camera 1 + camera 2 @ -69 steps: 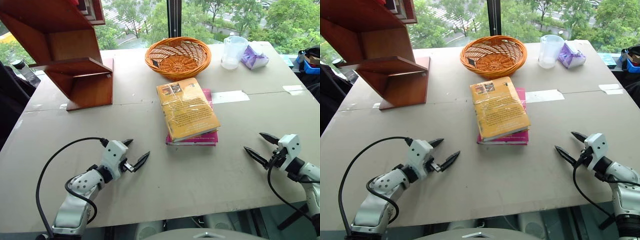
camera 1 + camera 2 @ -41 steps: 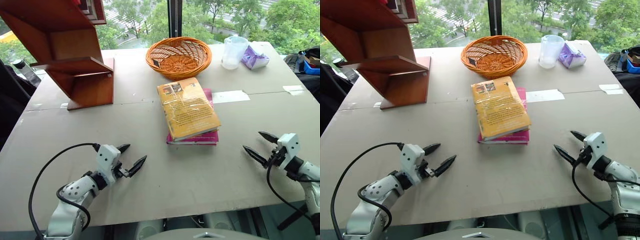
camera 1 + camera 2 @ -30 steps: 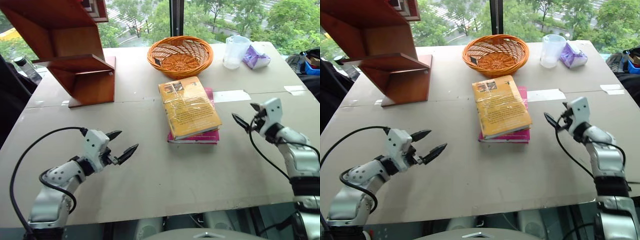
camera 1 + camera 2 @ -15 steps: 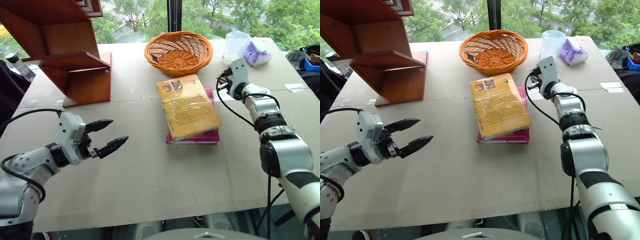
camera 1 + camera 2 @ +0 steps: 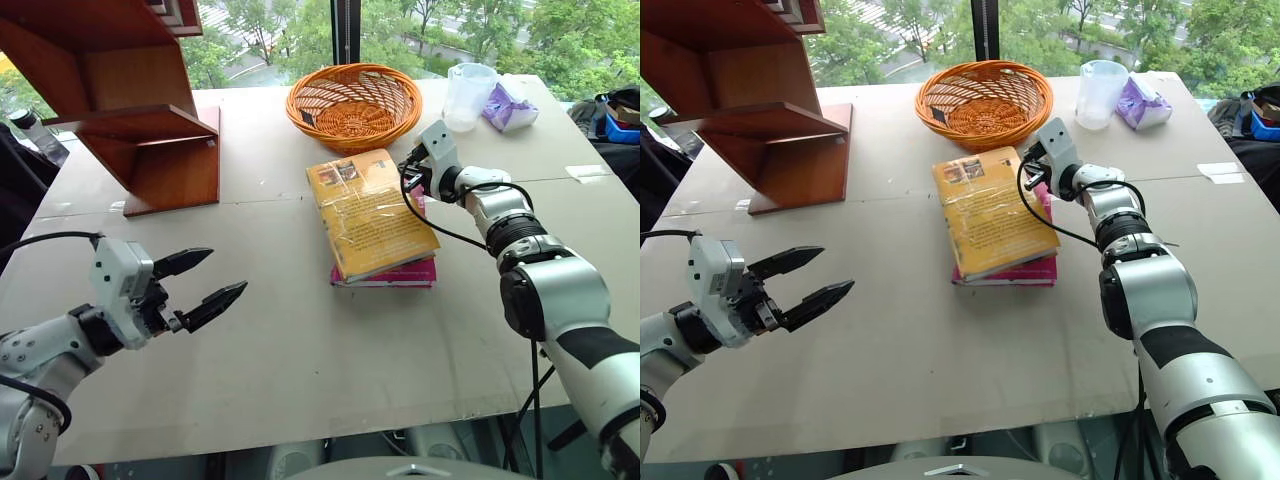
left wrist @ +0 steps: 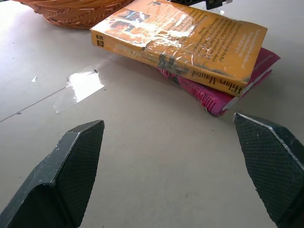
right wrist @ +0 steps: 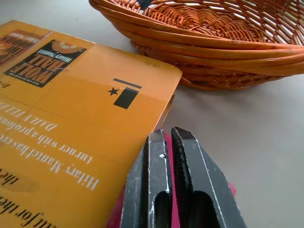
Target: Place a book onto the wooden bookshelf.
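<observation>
**A:** Yellow-orange, glossy wrap, lying flat: that's the book (image 5: 372,213), stacked on top of a thinner pink book (image 5: 424,270) mid-worktop (image 5: 320,360). It sits skewed on the pink one, so pink peeks out along the right side and the near end.

**B:** Where's the wooden bookshelf (image 5: 130,110)?

**A:** Far-left corner of the worktop, well apart from the books. Reddish-brown, slanted side panel, flat tiers. Nothing from the stack is on it.

**B:** And the hands?

**A:** Right hand (image 5: 1028,166) is clenched, fingers (image 7: 161,190) pressed together with nothing between them. It's at the far right corner of the yellow book, tips right at the edge where the pink cover shows underneath. Can't tell if it's actually touching either book. Left hand (image 5: 205,283) is spread wide and empty, hovering above the worktop on the near left, pointing toward the stack but well short of it.

**B:** Other stuff?

**A:** Wicker basket (image 5: 352,103) just behind the books, a clear plastic jug (image 5: 466,98) and a purple packet (image 5: 508,109) at the far right.
</observation>
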Robot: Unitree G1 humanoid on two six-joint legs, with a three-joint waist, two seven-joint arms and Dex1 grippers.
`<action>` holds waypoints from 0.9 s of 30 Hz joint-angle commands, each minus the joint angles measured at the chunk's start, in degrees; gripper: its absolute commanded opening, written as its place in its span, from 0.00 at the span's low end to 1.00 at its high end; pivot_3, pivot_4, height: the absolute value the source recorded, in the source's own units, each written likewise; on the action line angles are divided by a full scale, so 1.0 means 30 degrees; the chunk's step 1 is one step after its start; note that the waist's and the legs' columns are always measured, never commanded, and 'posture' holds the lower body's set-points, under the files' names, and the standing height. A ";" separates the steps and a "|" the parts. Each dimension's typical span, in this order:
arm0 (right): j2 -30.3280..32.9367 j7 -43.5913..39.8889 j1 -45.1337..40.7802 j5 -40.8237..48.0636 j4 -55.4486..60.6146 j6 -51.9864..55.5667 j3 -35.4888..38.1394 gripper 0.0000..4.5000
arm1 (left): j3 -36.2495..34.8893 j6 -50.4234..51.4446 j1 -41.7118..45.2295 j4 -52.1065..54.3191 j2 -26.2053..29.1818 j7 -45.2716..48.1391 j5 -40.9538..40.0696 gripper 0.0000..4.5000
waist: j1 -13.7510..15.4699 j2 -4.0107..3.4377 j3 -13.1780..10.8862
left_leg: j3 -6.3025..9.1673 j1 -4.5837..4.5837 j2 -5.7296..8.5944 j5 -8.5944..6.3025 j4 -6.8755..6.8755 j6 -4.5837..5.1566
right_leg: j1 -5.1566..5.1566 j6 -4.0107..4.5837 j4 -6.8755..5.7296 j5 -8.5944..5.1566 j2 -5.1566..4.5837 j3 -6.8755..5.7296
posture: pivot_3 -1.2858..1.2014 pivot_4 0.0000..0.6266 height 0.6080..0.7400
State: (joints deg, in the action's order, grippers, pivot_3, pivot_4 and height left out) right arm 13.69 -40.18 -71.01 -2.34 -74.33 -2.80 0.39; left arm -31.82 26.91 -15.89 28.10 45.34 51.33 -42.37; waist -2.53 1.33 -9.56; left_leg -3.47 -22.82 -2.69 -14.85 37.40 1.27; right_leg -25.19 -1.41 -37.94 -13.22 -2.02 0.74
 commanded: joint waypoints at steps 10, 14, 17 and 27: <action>-0.0422 -0.2852 -0.0347 -0.0491 0.0708 -0.0726 -0.0416 0.01 | -0.0620 -0.0050 -0.0253 0.0384 -0.0006 0.0959 -0.0755 1.00 | -0.0008 0.0000 0.0000 | -0.0025 0.0000 0.0001 0.0000 0.0000 -0.0002 | -0.0003 0.0000 0.0008 0.0000 -0.0002 -0.0003 | 0.52 0.24 1.00; -0.0374 -0.2814 -0.0319 -0.0555 0.0727 -0.0907 -0.0394 0.01 | -0.0607 -0.0011 -0.0312 0.0428 -0.0005 0.1076 -0.0812 1.00 | -0.0006 0.0000 0.0000 | -0.0024 0.0000 0.0001 0.0001 0.0003 -0.0003 | -0.0003 0.0000 0.0002 0.0000 -0.0003 -0.0002 | 0.52 0.24 1.00; 0.0063 -0.1743 -0.0375 -0.0804 0.0774 -0.1610 -0.0370 0.01 | -0.0360 0.0082 -0.0418 0.0452 -0.0044 0.0926 -0.0625 1.00 | -0.0007 -0.0001 0.0000 | -0.0031 0.0001 0.0001 0.0002 0.0006 -0.0004 | -0.0003 0.0000 0.0003 0.0001 -0.0004 0.0002 | 0.52 0.24 1.00; 0.2585 -0.7771 0.3287 0.4798 1.0496 0.0970 0.1841 0.22 | 0.3667 0.5544 0.1847 0.0955 -0.4772 -0.6896 -0.4912 1.00 | 0.0088 0.0021 0.0006 | -0.0019 -0.0011 0.0003 0.0000 0.0030 -0.0001 | 0.0010 -0.0054 0.0006 0.0033 -0.0035 0.0047 | 0.52 0.24 1.00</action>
State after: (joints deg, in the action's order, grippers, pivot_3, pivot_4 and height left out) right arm 20.05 -58.22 -64.64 5.65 -55.84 -6.26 4.34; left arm -21.05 39.97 -11.64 28.80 32.52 35.36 -50.47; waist -2.26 1.40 -9.55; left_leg -3.46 -22.86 -2.70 -14.85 37.50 1.27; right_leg -25.15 -1.58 -37.96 -13.11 -2.14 0.86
